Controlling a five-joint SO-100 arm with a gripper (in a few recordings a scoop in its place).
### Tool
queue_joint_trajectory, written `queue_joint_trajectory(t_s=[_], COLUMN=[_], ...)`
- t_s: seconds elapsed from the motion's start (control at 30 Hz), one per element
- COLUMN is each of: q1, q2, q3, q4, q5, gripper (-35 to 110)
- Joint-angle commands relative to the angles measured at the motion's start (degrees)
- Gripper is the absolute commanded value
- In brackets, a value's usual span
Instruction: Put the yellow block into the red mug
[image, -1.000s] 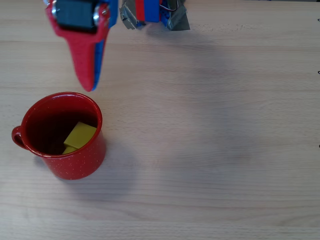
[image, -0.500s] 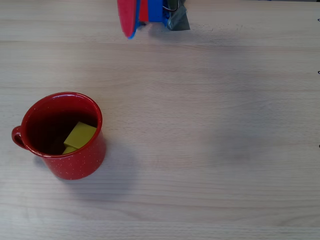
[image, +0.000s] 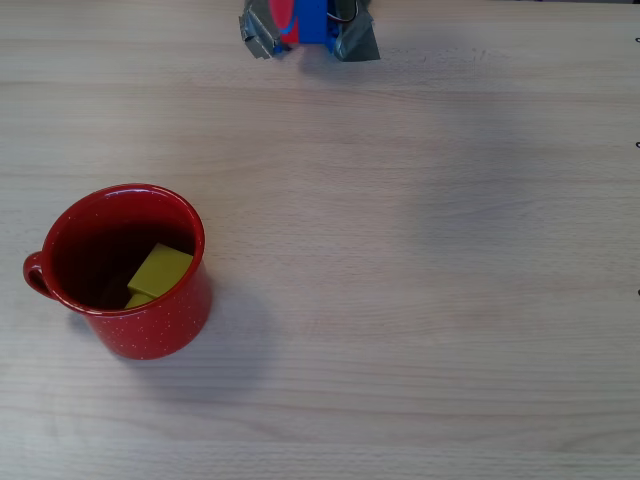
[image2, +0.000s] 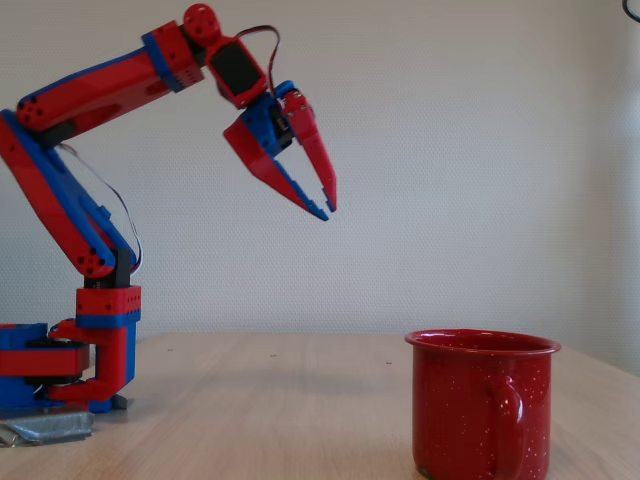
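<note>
Task looks done: yellow block (image: 159, 270) sits inside red mug (image: 150, 322). Gripper (image2: 328, 207) raised well apart, fingers nearly together, holding nothing.

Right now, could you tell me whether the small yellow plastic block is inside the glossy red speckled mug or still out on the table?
Inside. The small yellow plastic block lies on the dark bottom of the upright glossy red speckled mug.

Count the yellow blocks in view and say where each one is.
1. The yellow block lies inside the red mug; more could be hidden beneath it.
</note>
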Motion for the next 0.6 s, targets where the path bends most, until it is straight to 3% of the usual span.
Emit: queue_joint_trajectory(t_s=[0.0, 0.57], q1=[0.00, -3.96], q2=[6.59, 40.78], q3=[5.45, 47.99], q4=[-1.67, -8.35], q5=[0.00, -2.81], gripper=[0, 0])
